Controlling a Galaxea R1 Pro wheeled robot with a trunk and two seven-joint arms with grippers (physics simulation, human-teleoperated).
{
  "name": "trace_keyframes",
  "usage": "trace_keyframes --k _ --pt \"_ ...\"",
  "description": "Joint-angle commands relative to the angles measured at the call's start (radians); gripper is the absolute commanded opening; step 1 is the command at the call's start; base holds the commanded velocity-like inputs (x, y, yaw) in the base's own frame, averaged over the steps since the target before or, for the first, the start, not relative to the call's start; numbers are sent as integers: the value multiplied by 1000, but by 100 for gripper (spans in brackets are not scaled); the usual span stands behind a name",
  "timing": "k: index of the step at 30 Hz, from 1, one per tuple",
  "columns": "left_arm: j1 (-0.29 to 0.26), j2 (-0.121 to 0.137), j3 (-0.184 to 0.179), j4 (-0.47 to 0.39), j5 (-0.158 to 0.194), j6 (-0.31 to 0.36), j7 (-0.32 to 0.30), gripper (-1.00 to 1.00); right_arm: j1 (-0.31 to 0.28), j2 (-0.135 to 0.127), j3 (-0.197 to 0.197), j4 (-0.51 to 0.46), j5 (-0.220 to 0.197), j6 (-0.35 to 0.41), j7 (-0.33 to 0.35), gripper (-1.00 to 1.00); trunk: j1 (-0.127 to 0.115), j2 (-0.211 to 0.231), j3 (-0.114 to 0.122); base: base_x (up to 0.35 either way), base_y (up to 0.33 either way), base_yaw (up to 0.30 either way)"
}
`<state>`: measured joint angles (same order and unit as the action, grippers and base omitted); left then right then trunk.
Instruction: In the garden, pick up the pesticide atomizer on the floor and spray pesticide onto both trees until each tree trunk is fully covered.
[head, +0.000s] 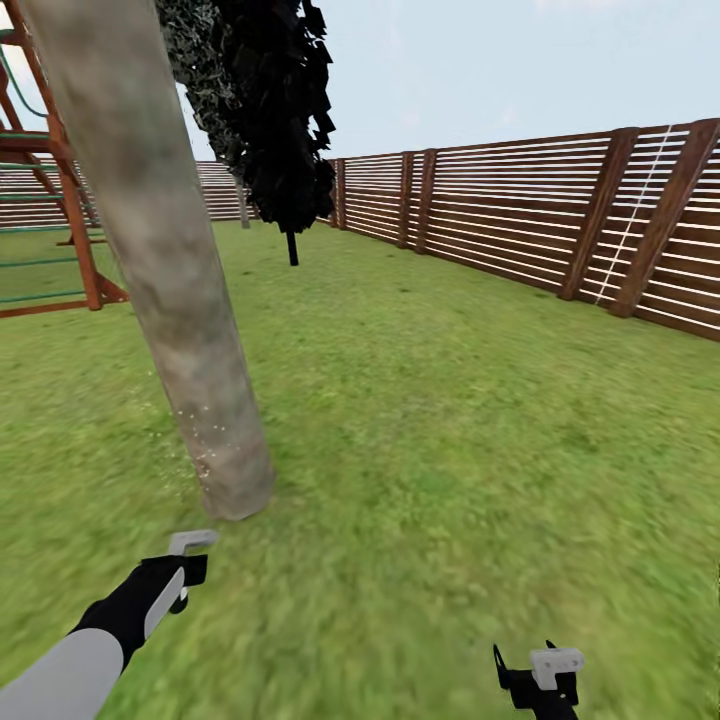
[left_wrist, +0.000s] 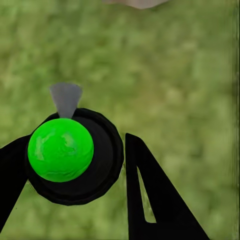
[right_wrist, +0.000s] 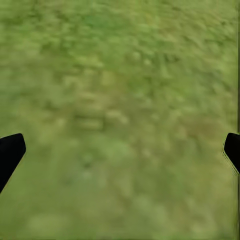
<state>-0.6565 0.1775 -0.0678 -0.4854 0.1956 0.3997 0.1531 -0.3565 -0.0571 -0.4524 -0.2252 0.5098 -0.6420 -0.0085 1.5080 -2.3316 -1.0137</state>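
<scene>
The pesticide atomizer (left_wrist: 60, 149) has a bright green round top, a black collar and a grey nozzle, and my left gripper (left_wrist: 74, 150) is shut on it. In the head view the atomizer is mostly hidden below the left gripper (head: 181, 574), near the base of a thick mottled beige-grey tree trunk (head: 168, 270) just ahead. Faint pale specks hang by the trunk's lower part. My right gripper (head: 536, 668) hangs low at the right, open over bare grass, with its fingertips (right_wrist: 11, 150) at the edges of the right wrist view.
A brown slat fence (head: 540, 220) runs along the right and back. A near-black conifer (head: 285, 120) stands farther off, with a grey-green leafy crown (head: 200, 70) beside it. A wooden play frame (head: 70, 210) stands at left. Green lawn (head: 450, 420) spreads to the right.
</scene>
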Motion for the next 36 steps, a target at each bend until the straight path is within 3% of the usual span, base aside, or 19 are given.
trace_keyframes --k 1,8,11,14,22,29,36 --pt "0 1 -7 -2 10 5 8 -100 -1 0 -8 1 10 -4 -1 100 0 0 -1 130 -229 1" --pt "-1 1 -3 2 13 15 5 -100 -1 0 -8 1 10 -4 -1 100 0 0 -1 158 -231 14" --pt "-2 7 -4 -4 17 100 -1 -100 -1 0 -8 1 10 -4 -1 100 0 0 -1 252 -175 226" --pt "-2 8 -3 -8 18 126 -2 -100 -1 0 -8 1 11 -4 -1 100 0 0 -1 262 -170 269" --pt "-2 2 -1 -9 16 124 3 -100 -1 0 -8 1 11 -4 -1 100 0 0 -1 254 -173 257" --pt "-2 2 -1 -10 16 122 4 -100 -1 0 -8 1 10 -4 -1 100 0 0 -1 28 -262 31" --pt "-2 0 -3 -12 15 120 6 -100 -1 0 -8 1 10 -4 -1 100 0 0 -1 107 -265 261"
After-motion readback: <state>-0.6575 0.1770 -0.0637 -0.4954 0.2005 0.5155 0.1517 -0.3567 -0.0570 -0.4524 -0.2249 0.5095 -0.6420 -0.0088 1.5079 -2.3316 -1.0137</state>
